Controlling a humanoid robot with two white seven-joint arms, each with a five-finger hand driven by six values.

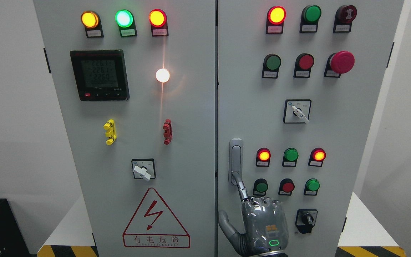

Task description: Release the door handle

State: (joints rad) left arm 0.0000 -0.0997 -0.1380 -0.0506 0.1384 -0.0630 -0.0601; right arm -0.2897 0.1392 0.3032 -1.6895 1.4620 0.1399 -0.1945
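On your left door sit a meter (99,75) and a warning triangle (155,221). The handle (236,160) stands upright at the right door's left edge. Your right hand (262,225) sits below it, one finger (240,185) extended onto its lower end, the rest curled, gripping nothing.

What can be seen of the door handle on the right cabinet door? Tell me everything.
The door handle is a slim, upright, silver-grey piece that looks like metal, with a rounded top. It sits flush near the left edge of the right door, left of the small lamps. One extended finger of the right hand reaches its lower end; the other fingers are curled below. Whether it truly touches is unclear.
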